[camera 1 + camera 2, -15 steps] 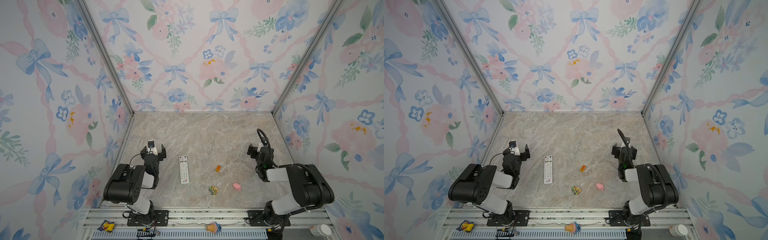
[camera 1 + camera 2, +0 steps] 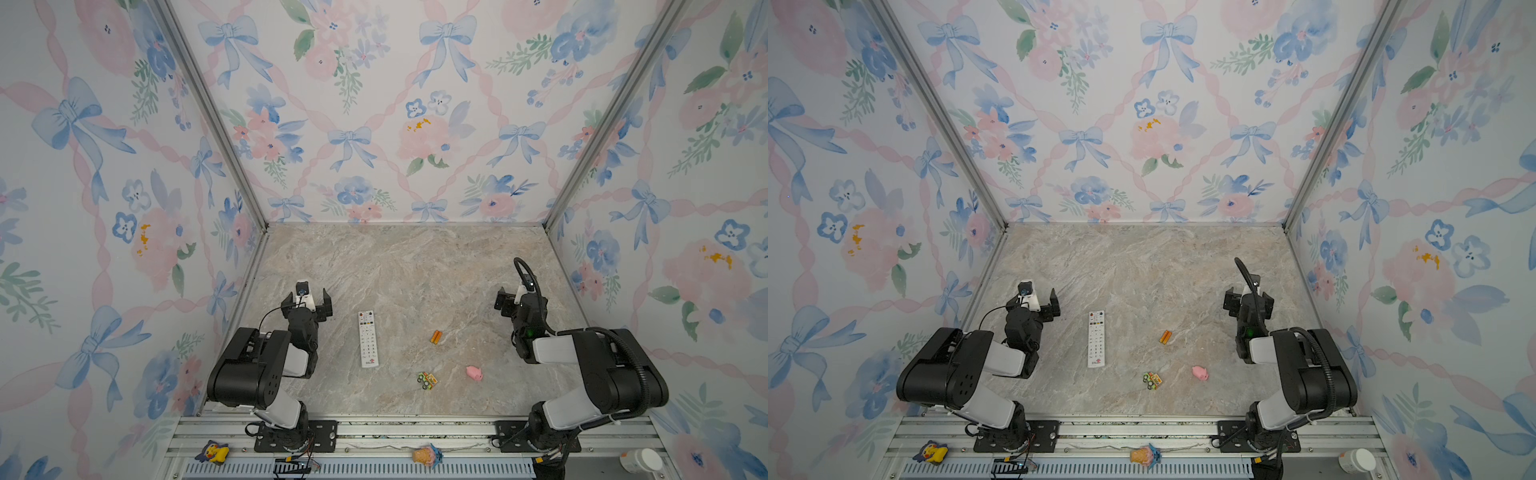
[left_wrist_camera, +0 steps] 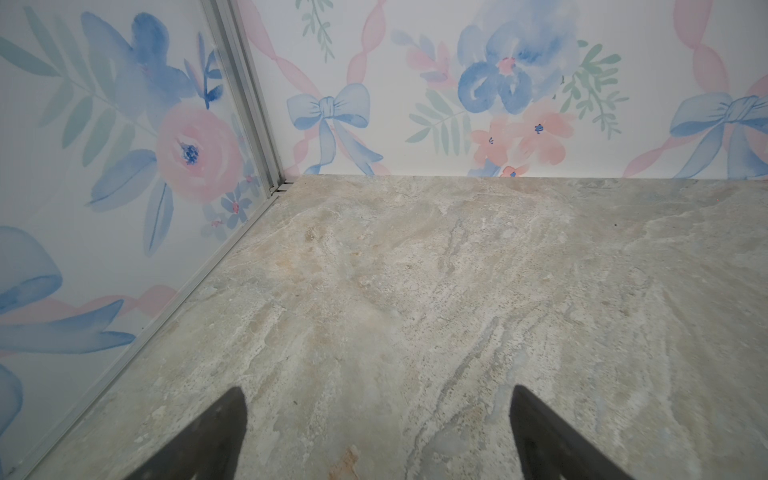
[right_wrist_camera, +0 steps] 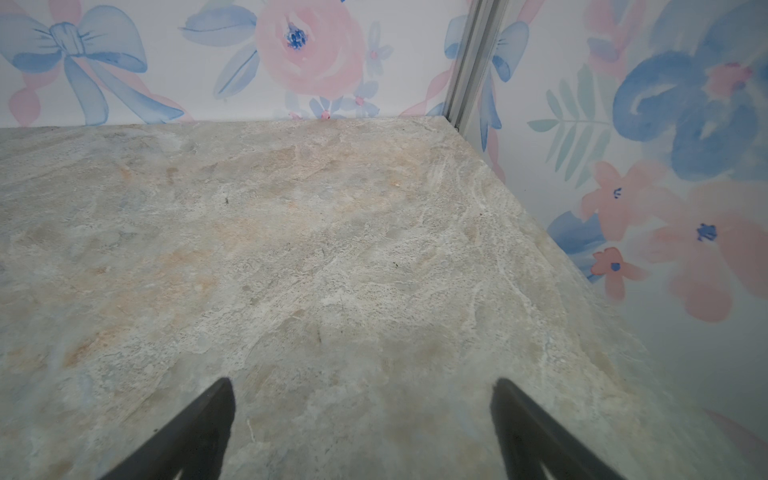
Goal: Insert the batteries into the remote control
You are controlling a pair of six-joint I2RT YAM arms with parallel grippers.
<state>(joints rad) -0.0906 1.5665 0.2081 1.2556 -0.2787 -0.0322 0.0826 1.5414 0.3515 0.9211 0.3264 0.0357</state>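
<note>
Two batteries (image 2: 435,336), one remote control (image 2: 368,338)

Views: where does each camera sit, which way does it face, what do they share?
Top view: high over the front rail, looking down at the table; both arms, remote, batteries show.
Top view: beside it, facing alike; same arms, remote, batteries, slightly shifted.
Left wrist: on the left arm, looking past the open left gripper at bare table and far left corner.
Right wrist: likewise, past the open right gripper toward the far right corner.
Shared: wrist views share only table and back wall.
</note>
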